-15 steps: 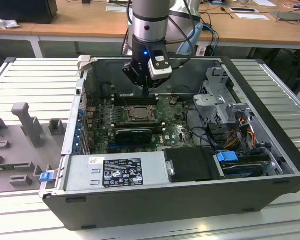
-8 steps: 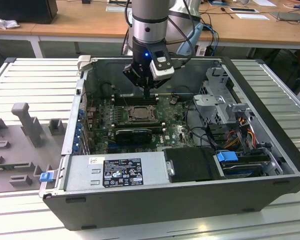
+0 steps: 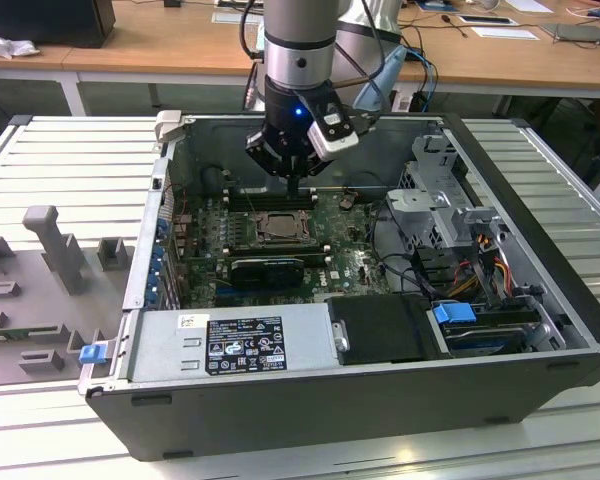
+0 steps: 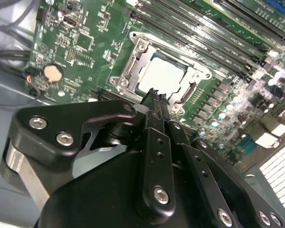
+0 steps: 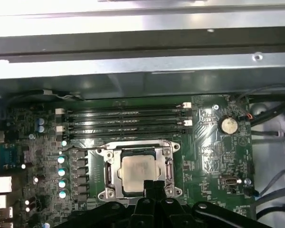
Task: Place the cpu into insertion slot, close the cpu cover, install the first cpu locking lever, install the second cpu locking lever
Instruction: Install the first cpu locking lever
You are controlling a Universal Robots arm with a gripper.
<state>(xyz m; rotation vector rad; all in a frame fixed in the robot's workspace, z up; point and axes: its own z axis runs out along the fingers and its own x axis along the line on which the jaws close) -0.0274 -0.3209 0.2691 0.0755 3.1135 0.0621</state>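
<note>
Pincer [image 3: 293, 186] hanging closed over the processor socket inside the open computer case [image 3: 380, 400].

Its two black fingers [image 4: 155, 142] are pressing together and gripping nothing, and in both wrist views the tips are pointing down at the near edge of the insertion slot [image 5: 171, 168]; whether they are touching it I cannot tell. The cpu [image 5: 138, 172] is lying flat in that slot, its pale silver top facing up. The cpu cover [image 5: 113, 172] is lying down around the chip, which is showing through its square window. Long black memory slots [image 5: 123, 121] are running just beside the socket on the green motherboard [image 5: 204, 156], and a round coin battery [image 5: 228, 125] is sitting well apart from it. The case is resting on a ribbed metal surface [image 3: 50, 150].
</note>
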